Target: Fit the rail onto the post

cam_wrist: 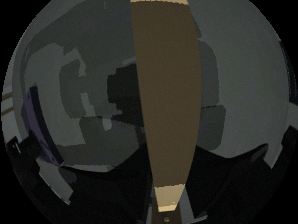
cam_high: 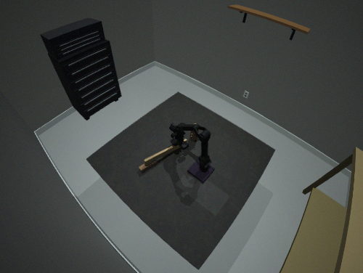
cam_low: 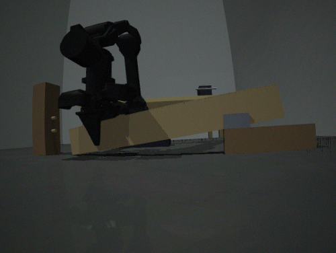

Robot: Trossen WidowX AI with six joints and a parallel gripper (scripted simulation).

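The long pale wooden rail (cam_high: 157,156) (cam_low: 195,114) (cam_wrist: 170,90) slopes down from the grey bracket (cam_low: 236,120) on the low footboard block (cam_low: 269,139) (cam_high: 142,169) to its near end, which is at table level. The short wooden post (cam_low: 42,118) (cam_high: 193,136) stands upright, apart from that end by a small gap. Its upper peg (cam_low: 54,118) and lower peg (cam_low: 54,130) point toward the rail. My gripper (cam_low: 97,136) (cam_wrist: 164,141) is shut on the rail near its near end, one finger on each side. The far finger is hidden behind the rail in the exterior view. The holes are not visible.
The arm's purple base plate (cam_high: 200,171) (cam_wrist: 41,127) lies to one side of the rail. A black tool cabinet (cam_high: 81,69), a wall shelf (cam_high: 268,18) and a large wooden piece of furniture (cam_high: 316,232) stand or hang well away from the rail.
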